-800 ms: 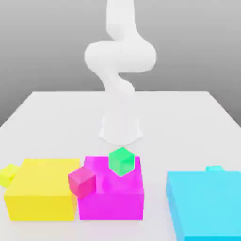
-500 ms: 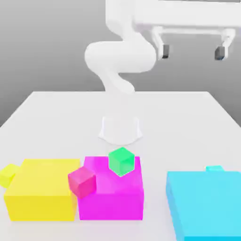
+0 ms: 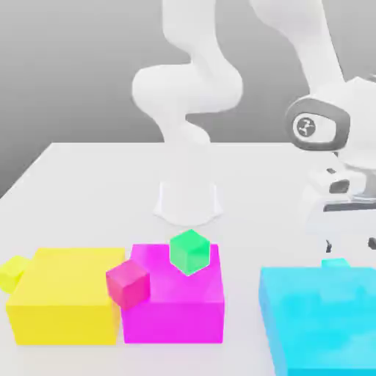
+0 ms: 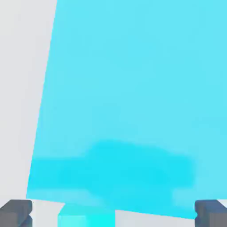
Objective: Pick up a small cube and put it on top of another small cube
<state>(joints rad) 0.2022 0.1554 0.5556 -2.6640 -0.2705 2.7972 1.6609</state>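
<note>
The small cyan cube (image 3: 335, 262) sits on the white table behind the big cyan block (image 3: 319, 316); just its top pokes above that block in the exterior view. My gripper (image 3: 349, 248) hangs directly above it, open, with nothing held. In the hand view the small cyan cube (image 4: 86, 219) lies at the edge of the big cyan block (image 4: 128, 97), between my two dark fingertips (image 4: 15, 213) but closer to one of them. My gripper (image 4: 113, 217) is spread wide there.
A big magenta block (image 3: 176, 305) carries a small green cube (image 3: 189, 252), and a small magenta cube (image 3: 128, 283) leans at its corner. A big yellow block (image 3: 66, 294) stands at the exterior view's left with a small yellow cube (image 3: 11, 272) beside it. The arm's base (image 3: 188, 202) rises mid-table.
The hand has swung in from high up and dropped at the exterior view's right, down to just above the small cyan cube. The cubes and blocks have not moved.
</note>
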